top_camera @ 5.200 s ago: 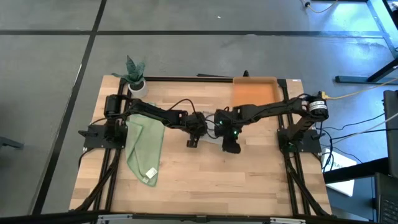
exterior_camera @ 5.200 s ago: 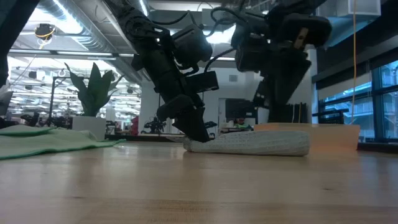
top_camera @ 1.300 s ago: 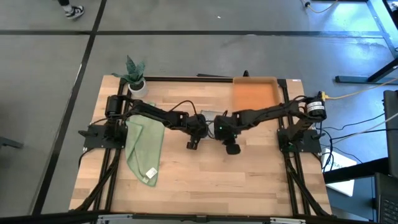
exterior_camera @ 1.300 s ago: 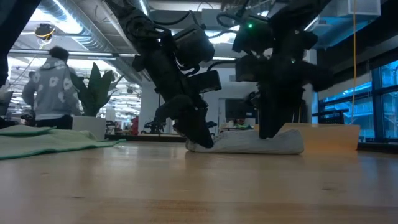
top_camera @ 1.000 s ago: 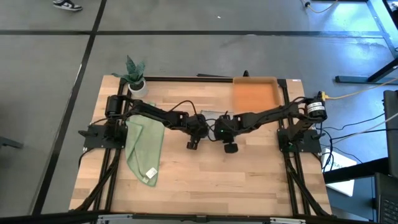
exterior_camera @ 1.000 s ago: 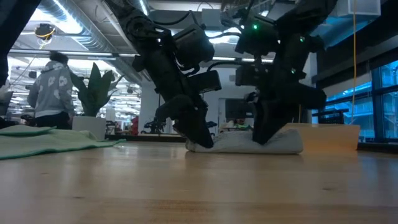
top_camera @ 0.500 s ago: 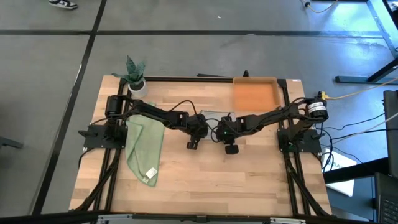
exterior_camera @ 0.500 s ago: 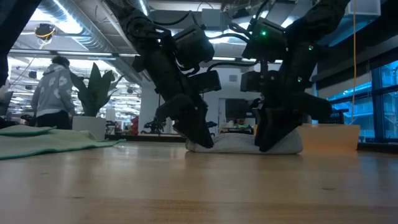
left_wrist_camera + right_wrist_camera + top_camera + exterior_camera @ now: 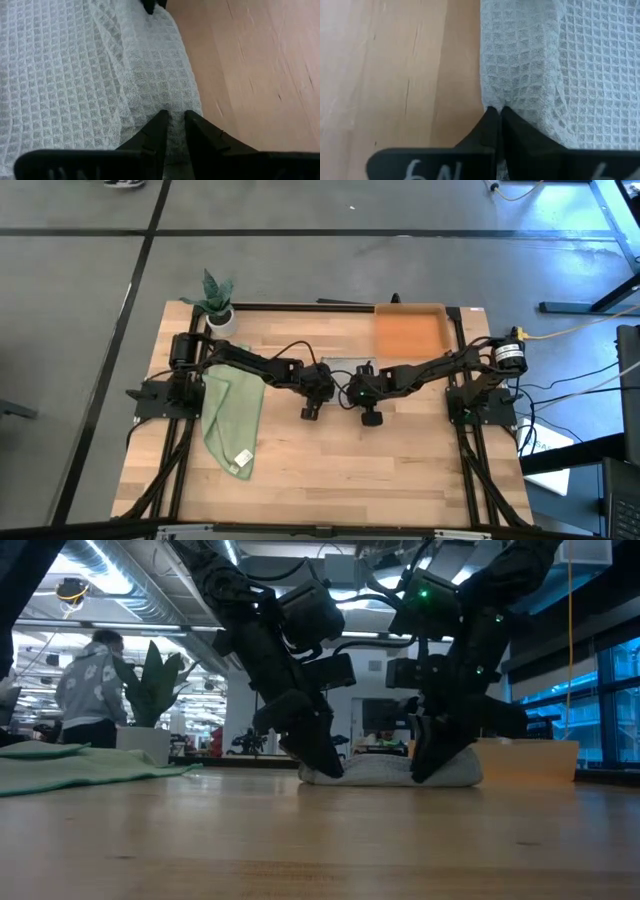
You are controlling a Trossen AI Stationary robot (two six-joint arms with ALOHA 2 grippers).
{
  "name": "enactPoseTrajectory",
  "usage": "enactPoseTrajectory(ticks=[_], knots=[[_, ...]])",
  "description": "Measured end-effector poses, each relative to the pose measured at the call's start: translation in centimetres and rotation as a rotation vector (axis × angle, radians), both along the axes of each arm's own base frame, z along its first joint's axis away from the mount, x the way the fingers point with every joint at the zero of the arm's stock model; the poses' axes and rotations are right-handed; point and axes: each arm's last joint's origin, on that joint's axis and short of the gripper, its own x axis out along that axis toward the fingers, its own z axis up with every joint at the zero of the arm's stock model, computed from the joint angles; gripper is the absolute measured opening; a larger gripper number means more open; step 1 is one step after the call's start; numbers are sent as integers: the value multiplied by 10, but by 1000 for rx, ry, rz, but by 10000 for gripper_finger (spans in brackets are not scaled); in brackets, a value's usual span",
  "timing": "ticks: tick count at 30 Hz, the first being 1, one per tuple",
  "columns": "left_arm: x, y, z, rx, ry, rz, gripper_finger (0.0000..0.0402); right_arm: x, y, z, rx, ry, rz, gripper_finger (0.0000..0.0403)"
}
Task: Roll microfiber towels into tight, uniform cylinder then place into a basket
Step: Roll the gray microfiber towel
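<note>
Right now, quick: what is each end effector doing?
Left end effector: pinched on an edge of the grey towel.
Right end effector: shut on the same edge of the towel.

From above you look straight down on the whole counter (image 9: 330,460). The low camera faces level across it into the room. Your 2 wrist cameras sit very close, both sharing the grey towel (image 9: 75,75).
</note>
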Motion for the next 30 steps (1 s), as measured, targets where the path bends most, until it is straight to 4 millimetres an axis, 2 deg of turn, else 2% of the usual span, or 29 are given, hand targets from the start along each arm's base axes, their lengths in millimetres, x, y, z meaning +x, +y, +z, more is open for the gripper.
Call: enactPoseTrajectory(ticks=[6, 10, 14, 19, 30], knots=[[0, 0, 1, -12, -3, 17, 66, 1, -1, 3, 94, 5, 6, 6], [-1, 0, 9, -21, -23, 32, 66, 7, -7, 10, 193, 14, -25, 6], [-5, 0, 18, -18, -25, 35, 66, 12, -15, 17, 331, -8, -20, 6], [-10, 0, 30, -16, -21, 38, 66, 9, -26, 18, 544, 10, -73, 6], [-20, -1, 56, 16, -34, 44, 66, 2, -55, 22, 852, 19, -215, 6]])
